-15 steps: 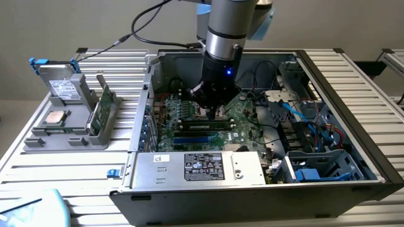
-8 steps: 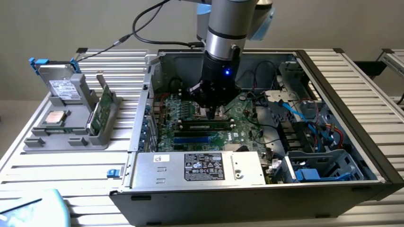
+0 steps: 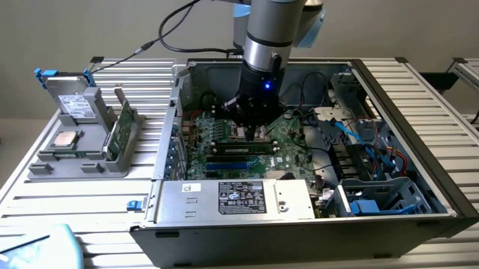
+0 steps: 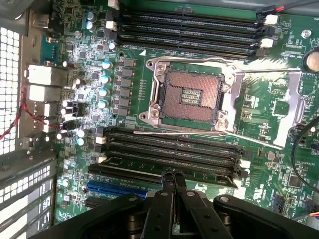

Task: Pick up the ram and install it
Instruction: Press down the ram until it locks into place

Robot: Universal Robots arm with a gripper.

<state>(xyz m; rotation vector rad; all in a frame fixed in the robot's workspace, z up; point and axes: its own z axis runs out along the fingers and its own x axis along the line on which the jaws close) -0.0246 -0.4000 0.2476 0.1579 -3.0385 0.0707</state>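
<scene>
A slatted metal table [image 3: 90, 202] carries the open computer case [image 3: 441, 185]; beside the case sits a grey holder tray [image 3: 75, 165] — further off, a blue object [image 3: 37, 249].

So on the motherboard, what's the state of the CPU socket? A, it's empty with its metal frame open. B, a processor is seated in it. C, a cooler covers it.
A: the wrist view shows the CPU socket with its bare contact grid exposed and the metal retention frame swung open beside it, while a processor chip lies on the grey holder outside the case.
</scene>
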